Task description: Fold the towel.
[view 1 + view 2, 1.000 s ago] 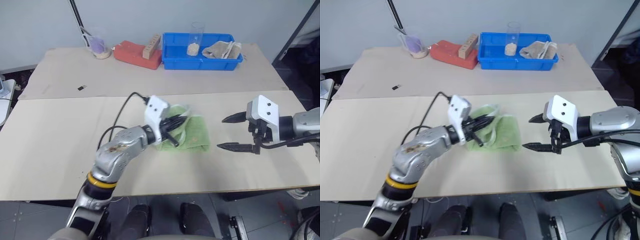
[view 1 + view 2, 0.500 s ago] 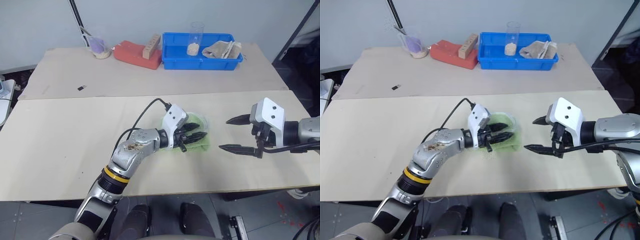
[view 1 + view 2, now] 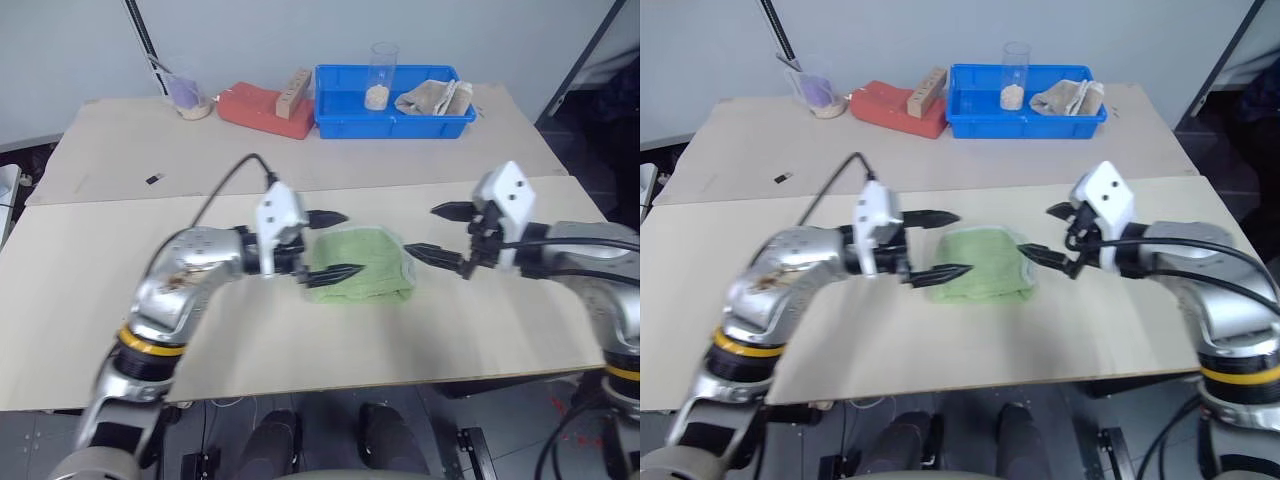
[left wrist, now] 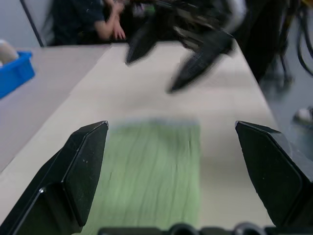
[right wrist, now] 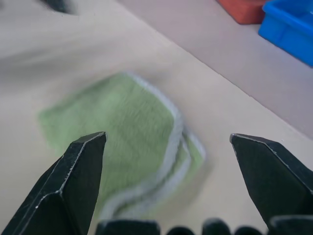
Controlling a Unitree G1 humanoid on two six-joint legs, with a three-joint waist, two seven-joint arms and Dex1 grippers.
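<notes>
We just let go of the towel [image 3: 358, 264]. Our left gripper [image 3: 329, 244] has opened wide and pulled back beside it. Our right gripper [image 3: 437, 232] moves in wide open from the other side. The towel lies folded small on the table [image 3: 300, 340], so we think we are nearly done.

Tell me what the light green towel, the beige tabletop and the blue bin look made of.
Light green towel: soft woven or terry cloth, matte, with white stitched edging; it lies in limp folded layers. Beige tabletop: likely plywood or fibreboard, matte, a seam between panels showing. Blue bin: apparently moulded plastic, smooth, faintly glossy, with a thin rim.
</notes>
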